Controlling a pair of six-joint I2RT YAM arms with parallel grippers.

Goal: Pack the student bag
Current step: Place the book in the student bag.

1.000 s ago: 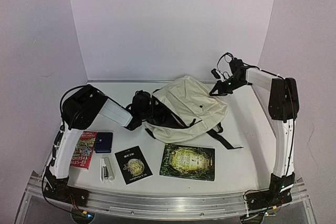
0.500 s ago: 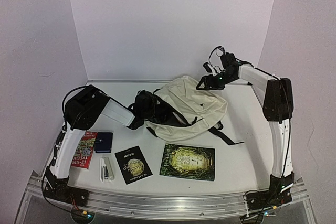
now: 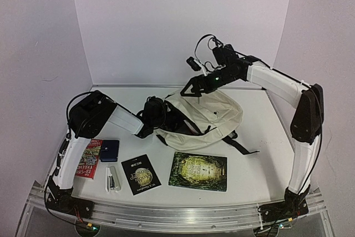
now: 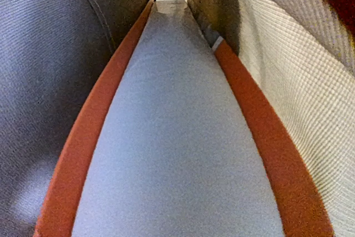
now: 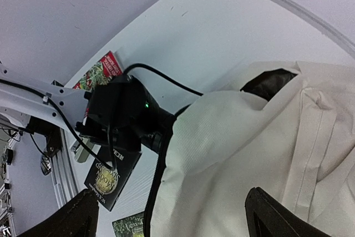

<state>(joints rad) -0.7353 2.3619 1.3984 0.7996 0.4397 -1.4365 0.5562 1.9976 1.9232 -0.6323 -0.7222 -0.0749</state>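
The student bag [image 3: 206,116], cream with black straps, lies in the middle of the table with its mouth to the left. My left gripper [image 3: 157,117] reaches into that mouth, its fingertips hidden by fabric. The left wrist view is filled by a flat grey thing with orange edges [image 4: 177,154], with cream bag fabric [image 4: 310,92] to its right; the fingers do not show there. My right gripper [image 3: 191,87] hangs open just above the bag's back top edge, holding nothing. In its wrist view the right gripper [image 5: 177,215] stands spread over the bag [image 5: 249,154].
In front of the bag lie a green book [image 3: 198,171], a black booklet [image 3: 141,174], a white stapler-like thing [image 3: 112,179], a dark blue case [image 3: 110,150] and a red book [image 3: 87,158]. A black strap [image 3: 238,147] trails right. Walls close the back and sides.
My right gripper has opened, let go of the bag's back right and swung left and up over its top. The left arm has barely moved.
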